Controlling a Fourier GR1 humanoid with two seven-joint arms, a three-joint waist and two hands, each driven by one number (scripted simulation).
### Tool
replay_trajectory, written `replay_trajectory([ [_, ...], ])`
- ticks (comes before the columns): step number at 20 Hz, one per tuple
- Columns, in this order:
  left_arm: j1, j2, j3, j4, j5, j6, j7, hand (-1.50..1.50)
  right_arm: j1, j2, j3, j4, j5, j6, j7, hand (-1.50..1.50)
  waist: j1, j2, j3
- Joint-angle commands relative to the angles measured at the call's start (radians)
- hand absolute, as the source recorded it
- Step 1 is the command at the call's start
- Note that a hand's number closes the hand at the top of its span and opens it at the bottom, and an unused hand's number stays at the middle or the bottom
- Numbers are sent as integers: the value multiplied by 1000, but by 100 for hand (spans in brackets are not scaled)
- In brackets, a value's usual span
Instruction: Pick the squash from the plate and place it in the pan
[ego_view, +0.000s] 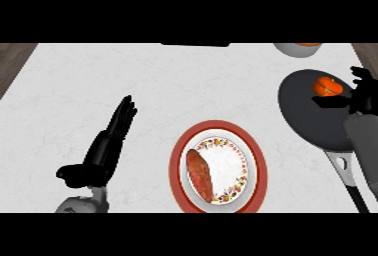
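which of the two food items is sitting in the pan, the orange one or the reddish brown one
The orange squash, lying in the dark pan beside the right hand. The reddish brown piece lies on the red-rimmed plate.

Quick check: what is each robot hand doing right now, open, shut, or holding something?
Left robot hand: open, fingers straight, holding nothing.
Right robot hand: over the pan beside the squash; grip cannot be told.

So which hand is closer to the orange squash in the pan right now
Right. The right hand sits just beside the squash over the pan; the left hand rests open far across the counter, beyond the plate.
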Motion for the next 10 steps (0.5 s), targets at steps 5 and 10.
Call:
replay_trajectory([
  [5,4,-6,-1,21,2,-7,-1,0,-81,-27,-130,120,-133,-1,-269,-150,6,3,0],
  [10,40,-2,3,9,-7,2,-31,0,-22,5,-263,46,-290,-53,-498,-150,-16,-6,0],
])
